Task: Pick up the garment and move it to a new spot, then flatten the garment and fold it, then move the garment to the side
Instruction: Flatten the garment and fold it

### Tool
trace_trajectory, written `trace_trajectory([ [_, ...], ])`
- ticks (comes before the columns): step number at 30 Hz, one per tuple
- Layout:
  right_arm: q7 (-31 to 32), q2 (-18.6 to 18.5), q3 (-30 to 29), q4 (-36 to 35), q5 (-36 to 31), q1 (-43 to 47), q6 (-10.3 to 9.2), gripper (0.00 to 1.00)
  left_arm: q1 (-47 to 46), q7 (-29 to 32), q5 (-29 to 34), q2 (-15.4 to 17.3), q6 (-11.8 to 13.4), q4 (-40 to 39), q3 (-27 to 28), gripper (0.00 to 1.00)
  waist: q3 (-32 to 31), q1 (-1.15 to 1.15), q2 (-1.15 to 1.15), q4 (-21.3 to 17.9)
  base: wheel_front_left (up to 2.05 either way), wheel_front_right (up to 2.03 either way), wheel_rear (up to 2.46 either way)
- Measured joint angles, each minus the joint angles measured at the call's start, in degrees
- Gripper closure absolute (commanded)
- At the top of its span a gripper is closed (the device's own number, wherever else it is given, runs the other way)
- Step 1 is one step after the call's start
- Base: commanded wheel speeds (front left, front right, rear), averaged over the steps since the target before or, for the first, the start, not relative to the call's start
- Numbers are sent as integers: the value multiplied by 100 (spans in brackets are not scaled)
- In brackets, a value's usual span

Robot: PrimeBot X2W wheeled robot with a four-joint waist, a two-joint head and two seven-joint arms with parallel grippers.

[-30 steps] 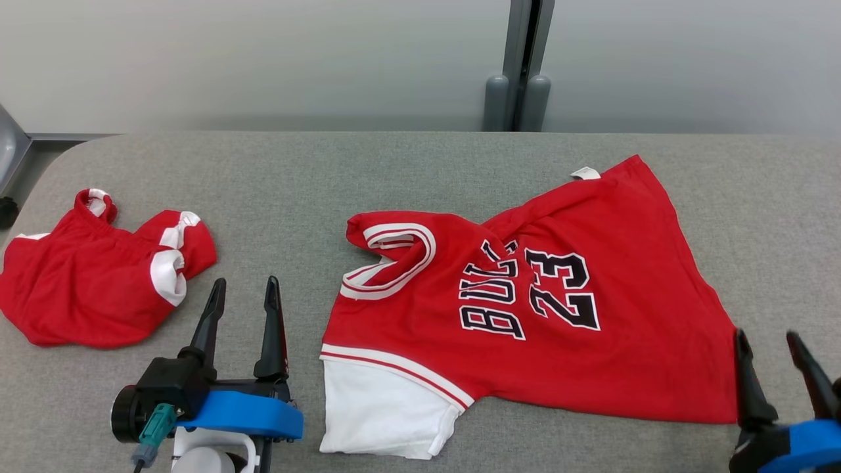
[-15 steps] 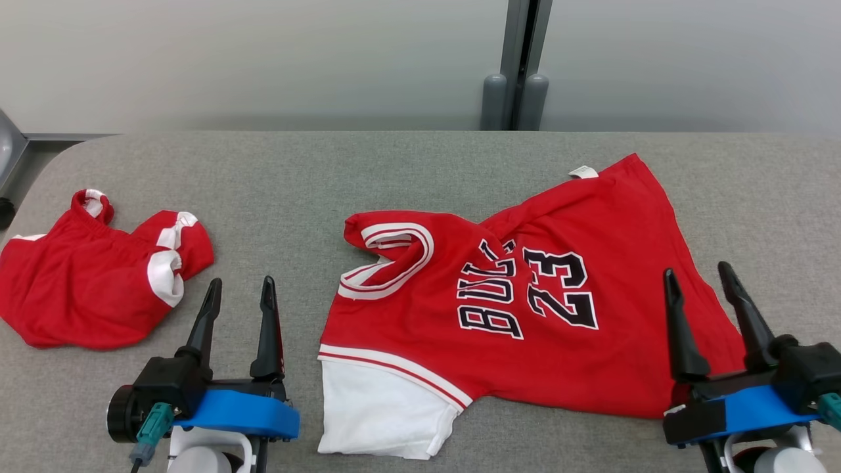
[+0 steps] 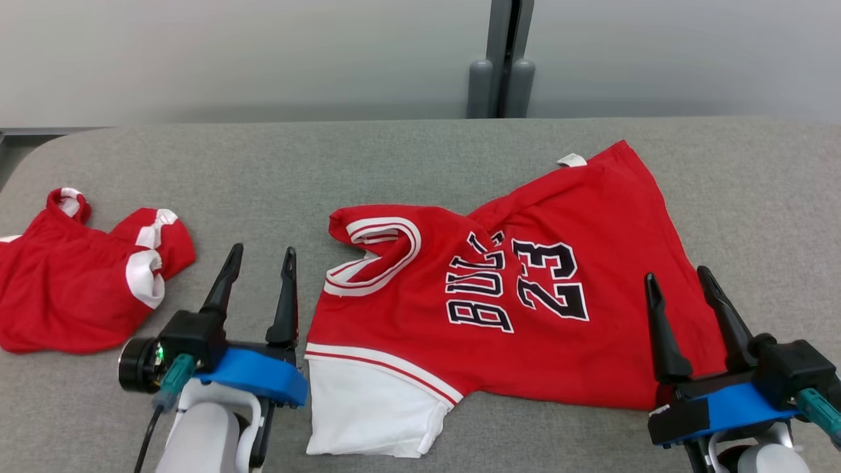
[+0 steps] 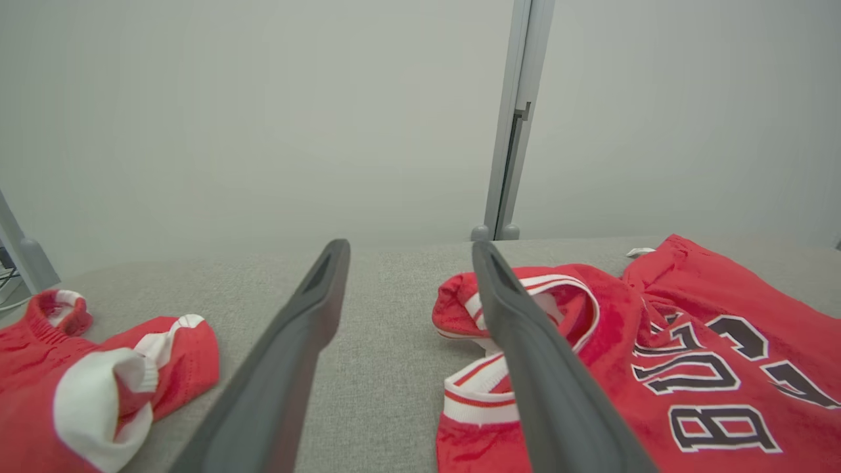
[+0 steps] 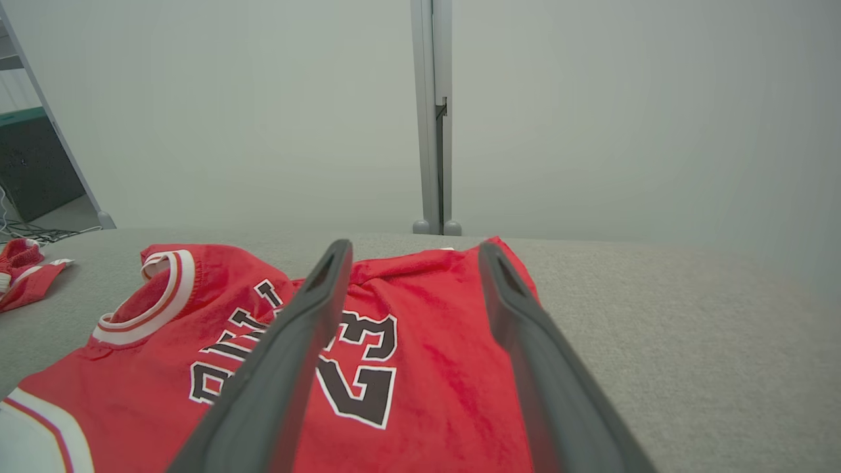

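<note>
Grey fabric-covered table. Far left: a crumpled red garment with white bands, untouched. Next, my left gripper, fingers spread and empty, has edged nearer and now sits just beside the collar end of the red short-sleeved jersey with white trim and a black "23". The jersey lies rumpled mid-table. At right, my right gripper has come up over the hem corner, spread and empty. I judge the pickup is about to begin.

Left hand, right hand: jaws apart.
</note>
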Motion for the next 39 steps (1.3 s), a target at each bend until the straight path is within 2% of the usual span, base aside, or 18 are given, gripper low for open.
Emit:
trace_trajectory([
  [11,18,3,101,82,-1,-220,0,0,-945,212,-56,191,-83,1305,-601,0,324,0,0,-218,0,0,0],
  [21,-30,1,19,168,-1,-337,0,0,-1220,213,-425,318,-114,2527,-1308,0,569,0,0,-406,0,0,0],
  [29,-54,3,4,209,-1,-419,0,0,-1678,172,-503,380,-115,3338,-1574,0,704,0,0,-457,0,0,0],
  [30,-55,3,7,213,-1,-425,0,0,-1738,171,-520,363,-115,3406,-1606,17,712,0,0,-463,0,0,0],
  [32,-65,3,5,221,-1,-433,0,0,-1829,165,-608,308,-115,3522,-1728,86,722,0,0,-470,0,0,0],
  [33,-78,3,4,227,-1,-436,0,0,-1878,163,-622,296,-115,3560,-1760,100,724,1,0,-473,0,0,0],
  [36,-80,3,-13,240,-1,-438,0,0,-2038,112,-711,279,-116,3655,-1823,100,727,0,0,-473,0,0,0],
  [39,-86,3,-34,244,-1,-440,0,0,-2287,41,-824,344,-90,3665,-1656,100,733,1,0,-469,0,0,0],
])
